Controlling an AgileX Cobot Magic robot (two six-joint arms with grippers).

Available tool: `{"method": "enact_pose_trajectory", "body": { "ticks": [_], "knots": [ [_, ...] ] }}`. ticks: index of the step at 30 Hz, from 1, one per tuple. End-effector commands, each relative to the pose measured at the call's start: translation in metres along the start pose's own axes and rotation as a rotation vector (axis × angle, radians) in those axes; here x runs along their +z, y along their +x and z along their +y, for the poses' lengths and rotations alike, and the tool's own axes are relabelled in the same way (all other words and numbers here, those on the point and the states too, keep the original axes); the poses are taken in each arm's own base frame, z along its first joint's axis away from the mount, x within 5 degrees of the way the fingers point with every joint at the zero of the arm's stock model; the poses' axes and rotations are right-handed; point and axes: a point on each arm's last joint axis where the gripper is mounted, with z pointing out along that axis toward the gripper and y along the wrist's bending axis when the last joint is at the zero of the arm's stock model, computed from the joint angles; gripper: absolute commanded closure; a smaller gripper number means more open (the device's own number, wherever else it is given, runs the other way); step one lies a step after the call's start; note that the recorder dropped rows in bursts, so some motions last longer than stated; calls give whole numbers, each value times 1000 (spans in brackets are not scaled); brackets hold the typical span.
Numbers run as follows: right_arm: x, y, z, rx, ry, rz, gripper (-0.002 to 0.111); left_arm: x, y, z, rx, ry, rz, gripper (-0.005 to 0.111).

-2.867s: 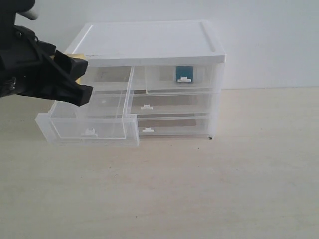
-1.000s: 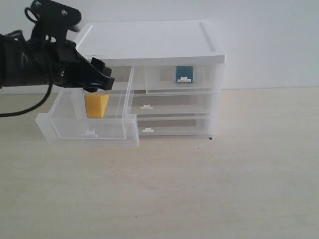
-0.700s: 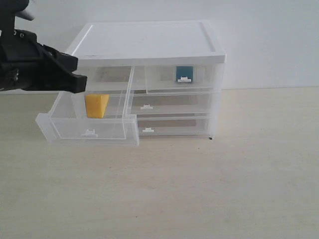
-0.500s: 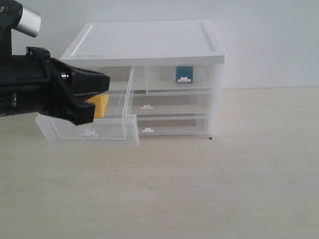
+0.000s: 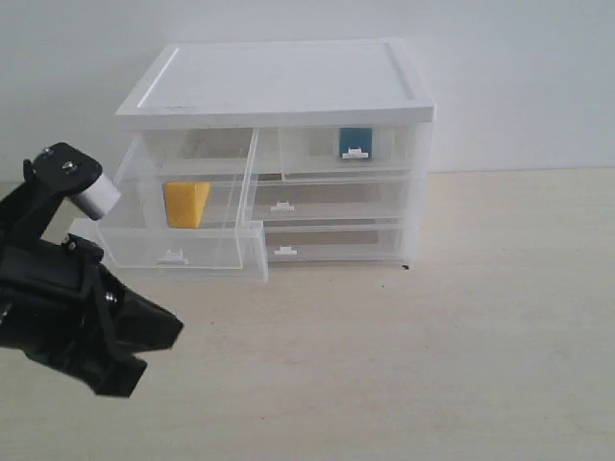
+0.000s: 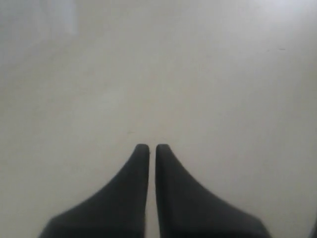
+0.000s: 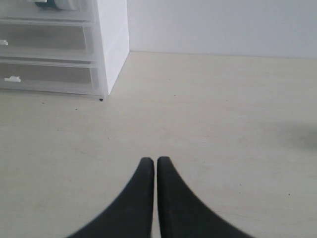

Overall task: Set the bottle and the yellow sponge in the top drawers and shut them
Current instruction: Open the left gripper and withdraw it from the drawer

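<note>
- Exterior view: my left hand (image 5: pixel 144 346) hangs low over the desk (image 5: pixel 432 336), in front of the cabinet (image 5: pixel 288 82) and to its left, apart from everything. The yellow sponge (image 5: pixel 186 204) stands upright inside the top left drawer (image 5: pixel 207 252), which is pulled well out, so that half of the loading looks done. The teal label of the bottle (image 5: pixel 356 137) shows through the clear front of the top right drawer (image 5: pixel 317 154), which sits pushed in flush. I judge that the open drawer is the one thing left to close. My hand is low, I think, so that it can come at the drawer's front wall near its handle tab (image 5: pixel 173 255) and push straight in. My right hand is out of this view.
- Left wrist view: my left hand (image 6: pixel 148 148) is narrow, its two fingers drawn almost together with only a thin slit between them, and it holds nothing. Only bare desk (image 6: pixel 198 89) lies under it. A closed tip suits pushing better than a spread one.
- Right wrist view: my right hand (image 7: pixel 151 161) is likewise narrow and empty, parked over the desk (image 7: pixel 223 109) well away from the cabinet (image 7: pixel 113 39). The bottle (image 7: pixel 57 3) peeks in above the two full-width drawers (image 7: pixel 47 37), both of which are shut. This hand waits clear of the left one's path.
</note>
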Motion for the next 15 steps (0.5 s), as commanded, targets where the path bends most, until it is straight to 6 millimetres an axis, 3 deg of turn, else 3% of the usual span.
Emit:
{"method": "enact_pose_trajectory", "body": {
  "ticks": [1,15],
  "knots": [
    [0,-1,0,3,3,-12,108,-2,-7,18,-90,-205,-104,103],
    [0,-1,0,3,3,-12,108,26,-15,44,-111,-347,-218,103]
  ]
}}
